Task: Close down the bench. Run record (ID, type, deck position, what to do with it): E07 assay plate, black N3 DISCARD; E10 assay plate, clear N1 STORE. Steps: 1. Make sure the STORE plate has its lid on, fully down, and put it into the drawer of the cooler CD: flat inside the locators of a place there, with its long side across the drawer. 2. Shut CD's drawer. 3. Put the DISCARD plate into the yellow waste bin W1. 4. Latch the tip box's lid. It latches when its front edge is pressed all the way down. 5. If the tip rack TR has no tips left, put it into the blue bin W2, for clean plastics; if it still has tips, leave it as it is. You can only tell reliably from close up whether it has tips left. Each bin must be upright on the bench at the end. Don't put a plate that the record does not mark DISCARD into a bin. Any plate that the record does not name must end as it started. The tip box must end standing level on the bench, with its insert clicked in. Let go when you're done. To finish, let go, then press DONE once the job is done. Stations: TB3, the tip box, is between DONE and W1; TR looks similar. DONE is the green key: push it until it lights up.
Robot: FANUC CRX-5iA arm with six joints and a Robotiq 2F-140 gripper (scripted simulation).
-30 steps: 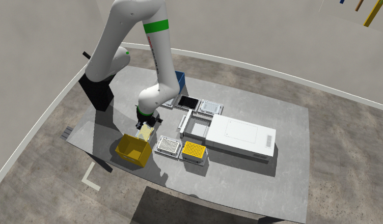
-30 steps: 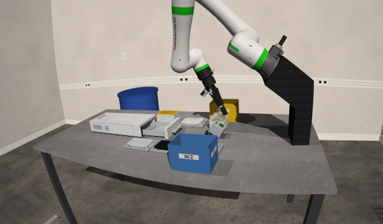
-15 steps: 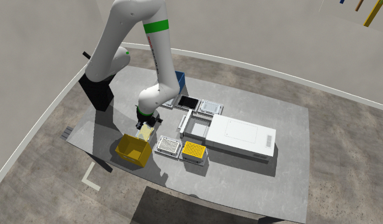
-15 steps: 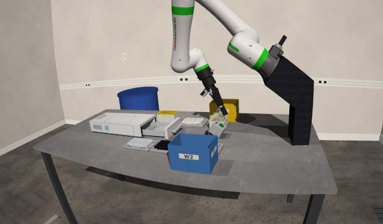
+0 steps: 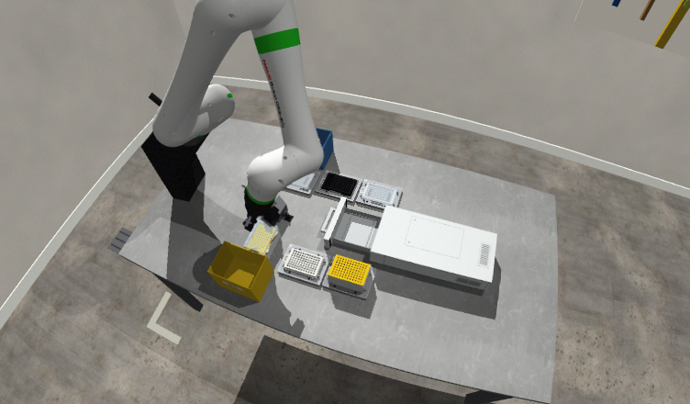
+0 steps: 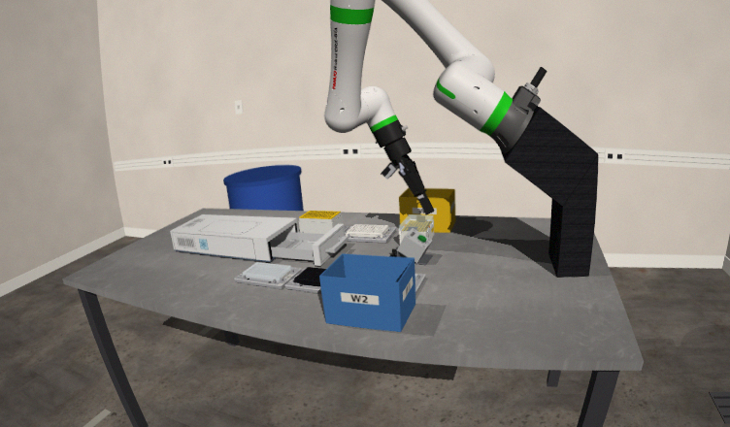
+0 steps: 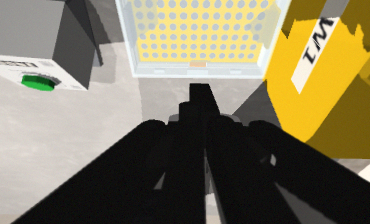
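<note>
The tip box TB3 [image 5: 261,237] has a clear lid over a yellow holed insert and shows large in the wrist view [image 7: 198,35]. It stands between the yellow bin W1 [image 5: 240,271] and the grey block with the green DONE key [image 7: 38,81]. My gripper [image 7: 198,99] is shut and empty, tilted, with its tip just above the box's front edge, near a small orange tab [image 7: 198,64]. It also shows in the exterior view [image 6: 424,206]. The black plate [image 5: 339,183] and the clear plate [image 5: 381,193] lie in their deck nests. The cooler CD [image 5: 432,246] has its drawer [image 5: 354,230] open and empty.
The blue bin W2 [image 6: 367,291] stands upright at the bench edge near the arm's base. A third plate [image 5: 303,181] lies beside the black one. A white holed rack [image 5: 302,263] and a yellow-topped rack [image 5: 348,271] stand in front of the cooler. W1 [image 7: 326,75] is close on the right of my fingers.
</note>
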